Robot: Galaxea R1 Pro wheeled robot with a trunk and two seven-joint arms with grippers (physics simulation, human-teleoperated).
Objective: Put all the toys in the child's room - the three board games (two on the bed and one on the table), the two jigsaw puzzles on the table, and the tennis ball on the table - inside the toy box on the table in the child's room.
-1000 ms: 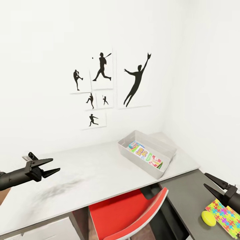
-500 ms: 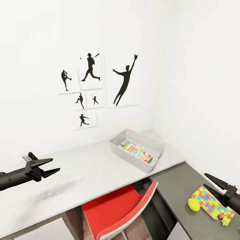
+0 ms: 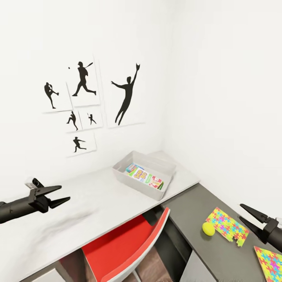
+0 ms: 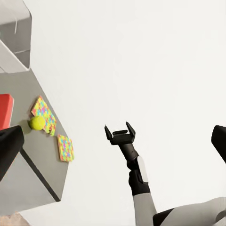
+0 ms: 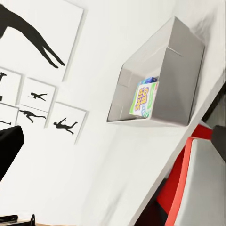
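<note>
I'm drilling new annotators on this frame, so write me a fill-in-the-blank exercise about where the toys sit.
1. The tennis ball rests on the ____ grey section of the table.
2. A colourful board game lies inside the ____.
3. The ball touches the edge of a jigsaw ____.
4. Below the desk stands a ____ chair.

Missing words: dark; toy box; puzzle; red
</note>
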